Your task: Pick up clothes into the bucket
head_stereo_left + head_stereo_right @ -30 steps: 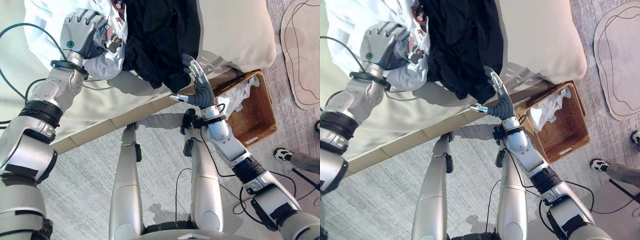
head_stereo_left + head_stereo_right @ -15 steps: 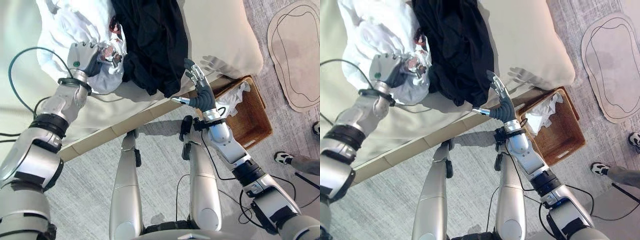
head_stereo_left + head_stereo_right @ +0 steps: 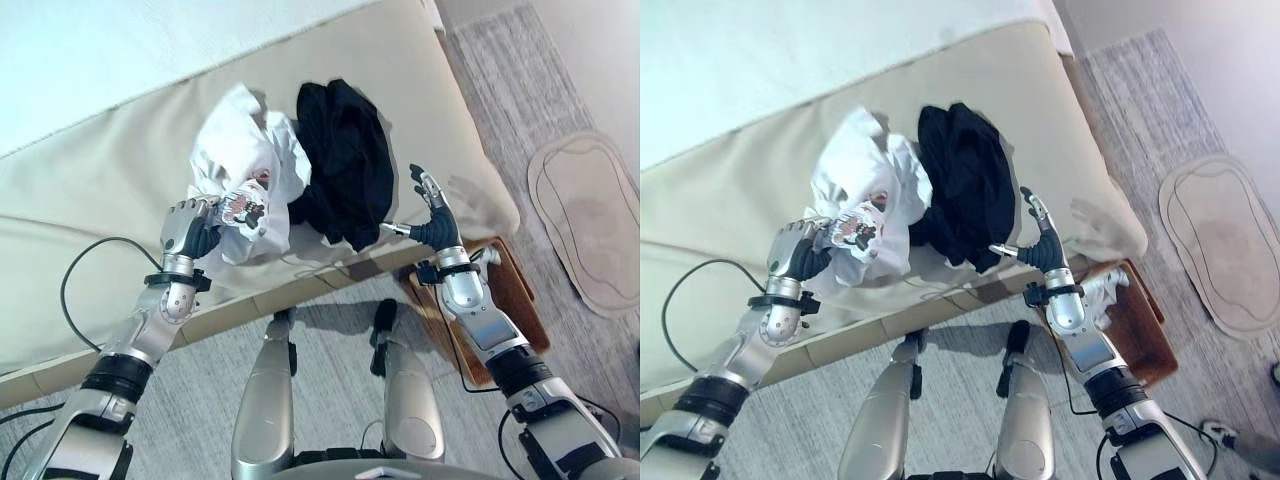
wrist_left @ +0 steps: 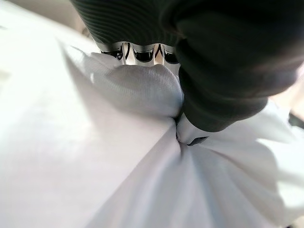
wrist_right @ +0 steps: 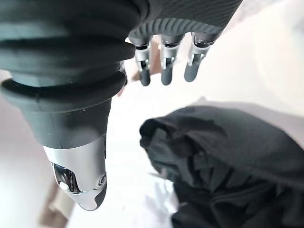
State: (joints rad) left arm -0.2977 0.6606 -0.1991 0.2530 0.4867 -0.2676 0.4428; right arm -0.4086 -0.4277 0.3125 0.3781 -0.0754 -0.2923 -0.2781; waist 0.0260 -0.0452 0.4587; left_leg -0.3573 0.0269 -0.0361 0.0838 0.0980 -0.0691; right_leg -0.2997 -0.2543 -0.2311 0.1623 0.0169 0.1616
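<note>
Left wrist view, item one: left hand [image 4: 190, 57], fingers curled and clenched on a bunched fold of the white garment [image 4: 95, 156]. From the head views the same left hand [image 3: 190, 228] grips that garment's near edge by its printed patch, on the cream sofa [image 3: 90, 180]. Compared with the pictures of a moment before, the whole scene sits smaller and farther off (the camera has drawn back and up, so this is no shift of the clothes); the garment is newly grasped.

Item two: black garment [image 3: 345, 175], lying on the sofa, touching the white garment on its far side from the left hand, unheld.

Item three: right hand [image 3: 432, 210], fingers straight and released, hovering just beside the black garment, near the sofa's front edge.

Item four: wicker basket [image 3: 1140, 340], on the floor beside the sofa's front corner, below the right hand; pale cloth shows inside.

Status, as a judgement: white garment secured, lift and carry to the basket not yet done.
</note>
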